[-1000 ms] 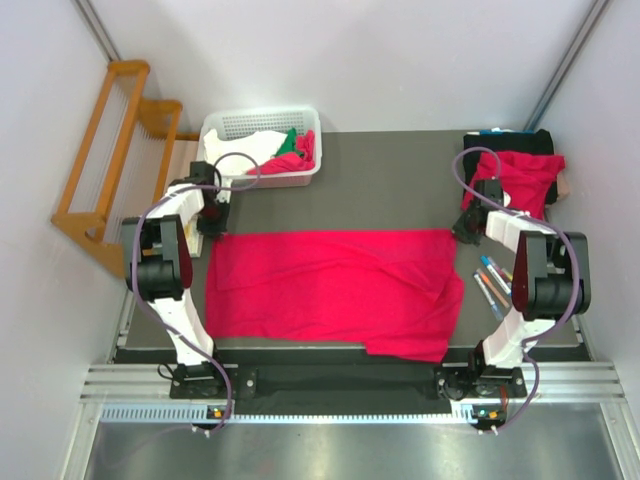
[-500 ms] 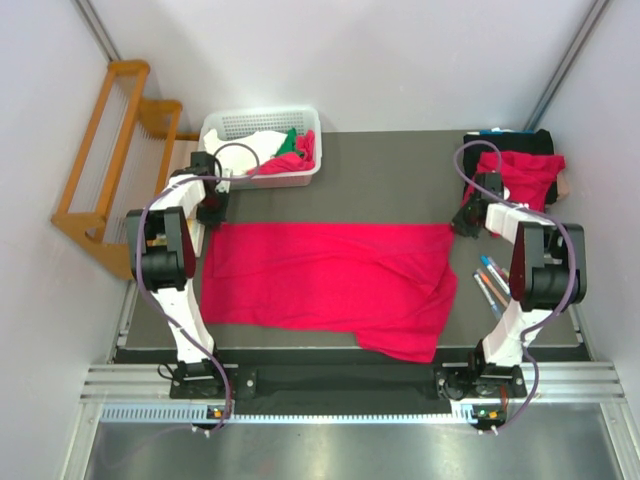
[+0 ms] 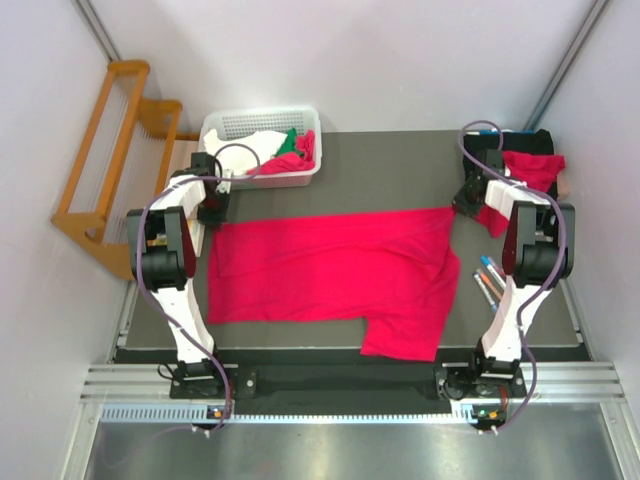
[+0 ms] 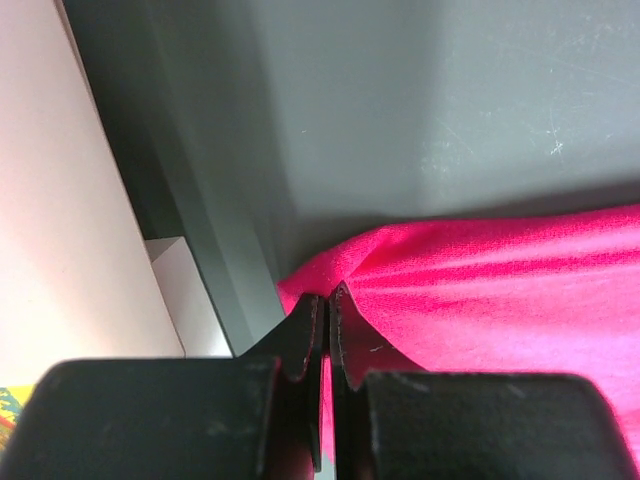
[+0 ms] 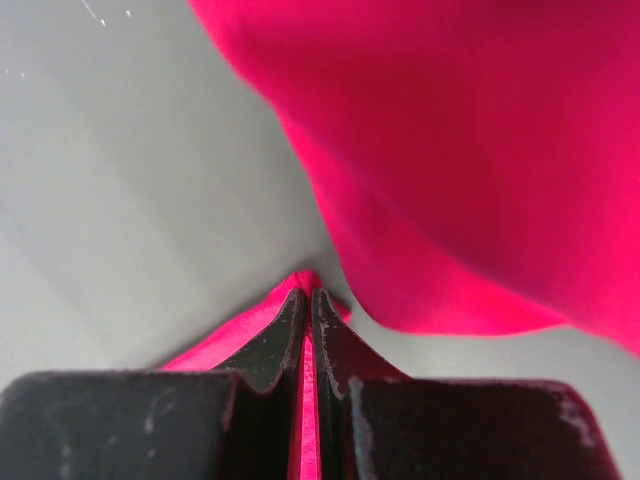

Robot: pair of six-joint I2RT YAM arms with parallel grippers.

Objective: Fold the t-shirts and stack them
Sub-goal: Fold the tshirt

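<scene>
Top: bright crimson-red cloth t-shirt [image 3: 330,275] is spread on dark grey tabletop [image 3: 390,170], long axis left-right, one far corner at left gripper [image 3: 212,208], the other at right gripper [image 3: 470,200]. Right corner sits farther back than half a second ago. Left wrist: jaws clamped on t-shirt [image 4: 480,290] corner. Right wrist: same, jaws pinching red cloth [image 5: 305,282].

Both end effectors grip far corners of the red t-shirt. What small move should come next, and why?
Probably draw the right end effector slightly farther back, then open it to let go of the cloth. Both are shut on the t-shirt, yet its right side is creased and a flap reaches the near edge of the table.
</scene>
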